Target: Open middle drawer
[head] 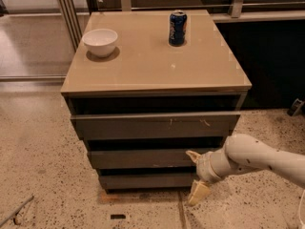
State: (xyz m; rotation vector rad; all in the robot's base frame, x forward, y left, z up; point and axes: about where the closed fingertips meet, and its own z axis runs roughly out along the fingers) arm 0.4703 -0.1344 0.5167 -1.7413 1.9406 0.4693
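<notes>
The middle drawer is a long dark grey-brown front without a handle, between two similar fronts of the low cabinet. It sits about flush with the cabinet. My gripper is on the white arm that comes in from the lower right, and it is at the drawer's right end. Its fingers are spread apart, one above the other. The upper fingertip is at the drawer's top edge. The lower fingertip hangs near the floor in front of the bottom front. The gripper holds nothing.
The top front has pale scratch marks and the bottom front is plain. A white bowl and a blue soda can stand on the cabinet top. A metal rod lies on the speckled floor at the left.
</notes>
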